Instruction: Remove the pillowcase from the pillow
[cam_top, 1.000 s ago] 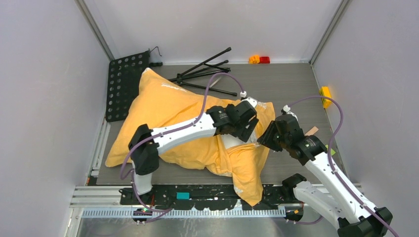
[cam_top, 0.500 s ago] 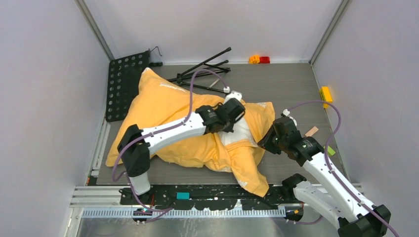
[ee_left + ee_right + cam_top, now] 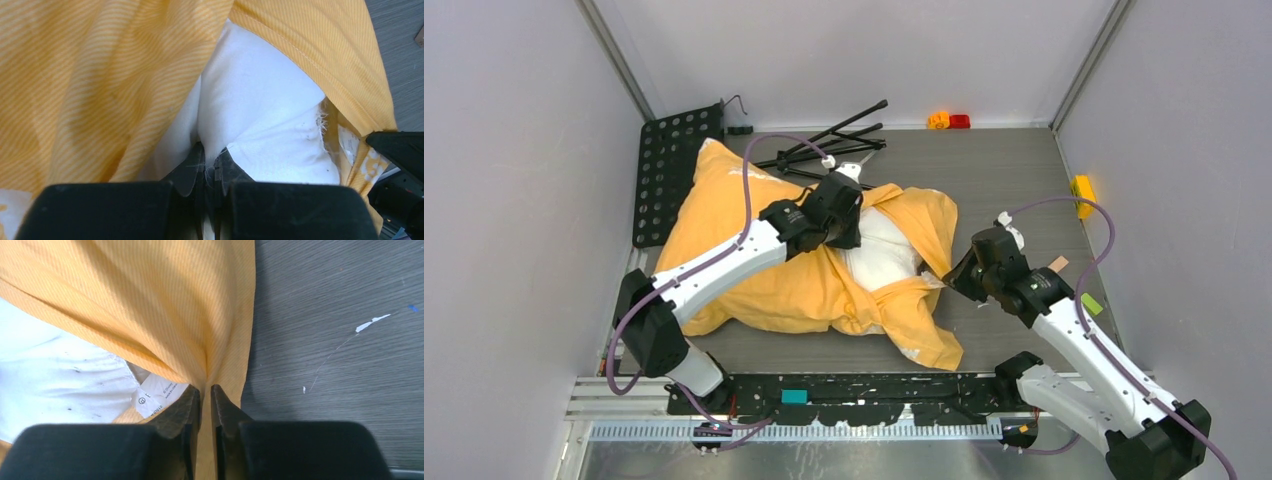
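Observation:
The pillowcase [image 3: 754, 250] lies orange-yellow side out across the middle of the table, its open end toward the right. The white pillow [image 3: 879, 250] bulges out of that opening. My left gripper [image 3: 844, 222] is shut on a pinch of the pillow [image 3: 260, 115], white fabric squeezed between its fingers [image 3: 187, 172], with the pillowcase [image 3: 100, 80] folded back around it. My right gripper [image 3: 954, 280] is shut on the pillowcase's [image 3: 150, 295] hem at the opening's right edge, beside a white care label [image 3: 157, 397]; the pillow [image 3: 55, 380] shows to its left.
A folded black tripod [image 3: 834, 145] lies behind the pillow. A black perforated plate [image 3: 669, 170] stands at the back left. Small orange and red blocks [image 3: 949, 121] sit at the back wall, a yellow block [image 3: 1082, 192] at the right wall. Bare grey table [image 3: 340, 340] lies right of the hem.
My left gripper reached back and left, shut on the pillow and pulled it left together with the pillowcase. My right gripper closed on the pillowcase hem and held near its place.

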Motion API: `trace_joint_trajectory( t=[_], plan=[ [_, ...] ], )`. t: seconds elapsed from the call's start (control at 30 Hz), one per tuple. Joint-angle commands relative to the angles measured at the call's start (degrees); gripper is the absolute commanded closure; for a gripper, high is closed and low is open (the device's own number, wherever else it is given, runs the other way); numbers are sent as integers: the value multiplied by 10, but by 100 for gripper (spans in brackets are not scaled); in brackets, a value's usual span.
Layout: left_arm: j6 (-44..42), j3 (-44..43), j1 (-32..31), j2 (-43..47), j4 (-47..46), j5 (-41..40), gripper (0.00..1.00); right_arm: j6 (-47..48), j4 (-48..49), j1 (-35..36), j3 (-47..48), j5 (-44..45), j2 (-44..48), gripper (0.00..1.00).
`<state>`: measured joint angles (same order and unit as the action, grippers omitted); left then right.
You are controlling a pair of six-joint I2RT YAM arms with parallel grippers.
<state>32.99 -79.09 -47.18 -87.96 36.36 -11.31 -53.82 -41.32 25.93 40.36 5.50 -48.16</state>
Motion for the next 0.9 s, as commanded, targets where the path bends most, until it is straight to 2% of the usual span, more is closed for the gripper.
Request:
trace_joint_trajectory(
  t=[0.0, 0.03, 0.1, 0.23, 0.37, 0.5, 0.67, 0.87],
  plan=[
    [-37, 16, 47, 34, 14, -86, 100, 69, -82, -5, 34, 31, -12, 68],
    [-35, 21, 47, 35, 3, -69, 100, 85, -70, -5, 44, -12, -13, 53],
    [-23, 33, 46, 36, -21, -41, 100, 96, -54, -5, 58, -86, 1, 34],
    [-2, 45, 46, 33, -47, -12, 100, 103, -35, -5, 89, -149, 34, 21],
    [13, 53, 47, 29, -67, 16, 100, 86, -65, -5, 125, -178, 23, 17],
    [31, 59, 47, 25, -81, 35, 100, 40, -61, -2, 117, -186, 26, 13],
    [47, 75, 47, 32, -97, 27, 100, 8, -72, 10, 96, -159, 29, 12],
    [61, 86, 46, 35, -104, 14, 100, -52, -29, 81, 56, -108, 18, 11]
  ],
)
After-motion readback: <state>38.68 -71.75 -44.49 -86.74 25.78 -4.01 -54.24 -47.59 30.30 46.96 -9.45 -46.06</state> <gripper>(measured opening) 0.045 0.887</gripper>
